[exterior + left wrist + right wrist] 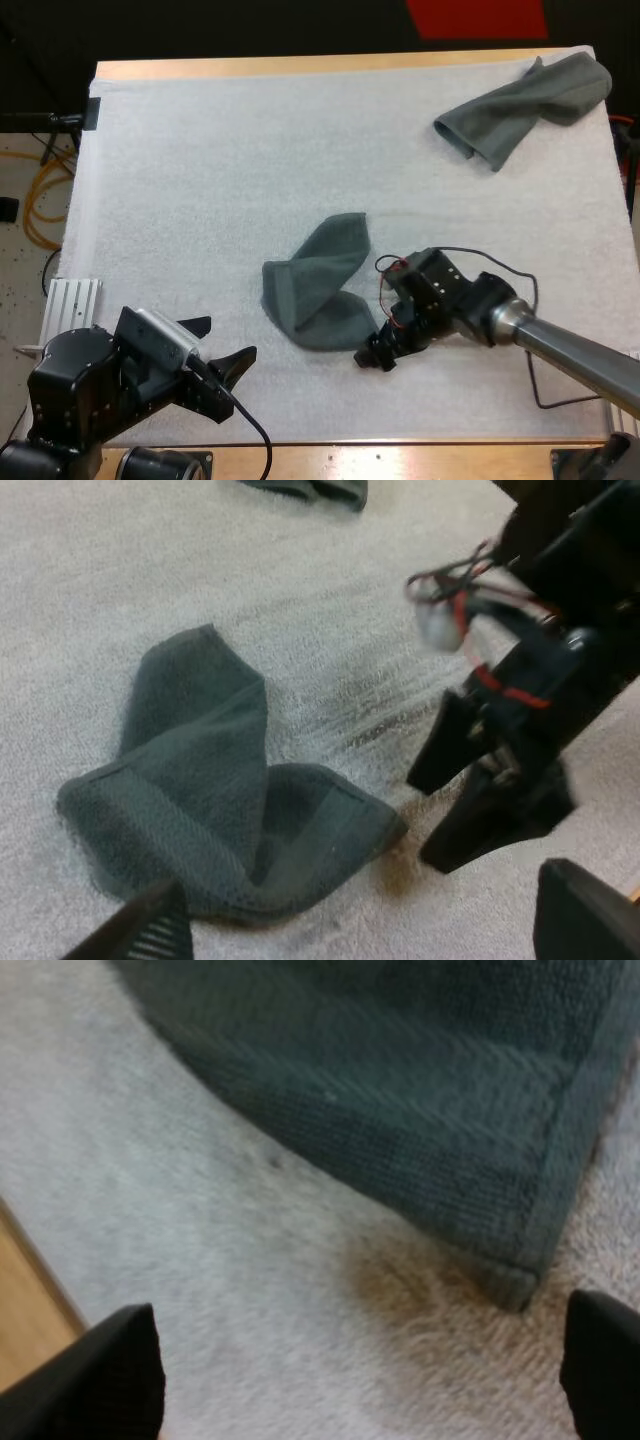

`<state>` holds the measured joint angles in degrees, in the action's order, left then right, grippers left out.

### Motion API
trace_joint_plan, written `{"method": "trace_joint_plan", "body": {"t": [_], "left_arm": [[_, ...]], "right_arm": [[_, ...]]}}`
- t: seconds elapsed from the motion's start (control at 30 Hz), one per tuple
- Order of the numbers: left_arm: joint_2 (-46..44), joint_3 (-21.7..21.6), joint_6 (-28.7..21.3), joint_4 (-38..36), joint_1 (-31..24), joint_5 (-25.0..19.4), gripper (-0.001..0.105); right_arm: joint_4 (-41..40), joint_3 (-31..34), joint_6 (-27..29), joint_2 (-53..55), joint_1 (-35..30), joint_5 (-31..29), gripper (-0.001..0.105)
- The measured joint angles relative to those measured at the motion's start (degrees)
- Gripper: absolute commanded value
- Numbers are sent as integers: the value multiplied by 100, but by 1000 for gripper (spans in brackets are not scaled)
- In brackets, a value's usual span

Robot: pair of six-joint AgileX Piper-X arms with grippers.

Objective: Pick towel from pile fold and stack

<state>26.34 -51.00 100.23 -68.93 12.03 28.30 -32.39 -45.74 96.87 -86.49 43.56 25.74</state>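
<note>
A dark grey-green towel (318, 285) lies crumpled and partly doubled over in the middle of the white mat. My right gripper (378, 355) hovers low at its near right corner. In the right wrist view that gripper (350, 1370) is open, its fingers wide apart over bare mat just off the towel's hemmed corner (420, 1110). My left gripper (215, 345) stands open near the mat's front left, a short way from the towel. In the left wrist view its gripper (360, 930) faces the towel (210, 790), with the right gripper (490, 800) beside the towel's edge.
A second grey-green towel (525, 105) lies crumpled at the far right corner of the mat (200, 150). A brownish smudge (400, 1280) marks the mat by the near towel's corner. The wooden table edge (350, 455) runs along the front.
</note>
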Motion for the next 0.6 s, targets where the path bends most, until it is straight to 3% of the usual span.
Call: {"method": "trace_joint_plan", "body": {"t": [0.37,0.47,0.6], "left_arm": [[0,0,0,-162,0,0,68],[0,0,0,-166,0,0,68],[0,0,0,-166,0,0,68]], "right_arm": [[794,-8,-461,-732,0,315,75],[815,-24,-566,-793,0,318,53],[781,-24,-583,-848,0,166,2]]}}
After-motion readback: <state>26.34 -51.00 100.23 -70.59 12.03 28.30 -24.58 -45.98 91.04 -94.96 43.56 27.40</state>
